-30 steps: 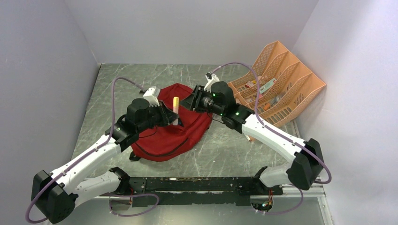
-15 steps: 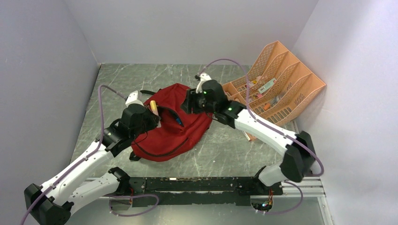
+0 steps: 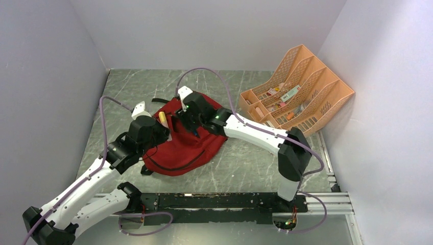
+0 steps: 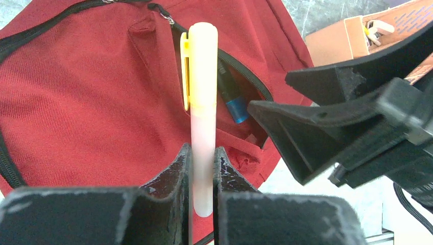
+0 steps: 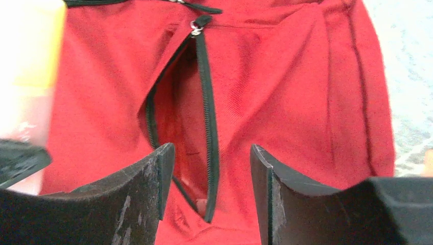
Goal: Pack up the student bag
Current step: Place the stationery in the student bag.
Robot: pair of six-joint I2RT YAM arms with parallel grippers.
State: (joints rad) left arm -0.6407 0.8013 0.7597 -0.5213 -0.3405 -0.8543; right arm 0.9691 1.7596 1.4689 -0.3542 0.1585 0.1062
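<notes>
The red bag (image 3: 181, 148) lies on the table (image 3: 245, 168), left of the middle. The left gripper (image 4: 201, 153) grasps a pale marker (image 4: 202, 76). The right gripper (image 5: 212, 158) is released, with nothing in it, over the bag's unzipped pocket (image 5: 176, 112).

Top external sits high behind the arm bases, looking down and forward over the whole table (image 3: 245, 168), far out. Left wrist cam looks out past the left gripper (image 4: 201, 153), pen (image 4: 203, 102) pinched in it mid-frame, very close on the student bag (image 4: 92, 102), right gripper (image 4: 269, 93) poking in from the right. Right wrist cam looks down between its own parted jaws, close on the bag's open zip pocket (image 5: 184, 117); all three views share that pocket area.
</notes>
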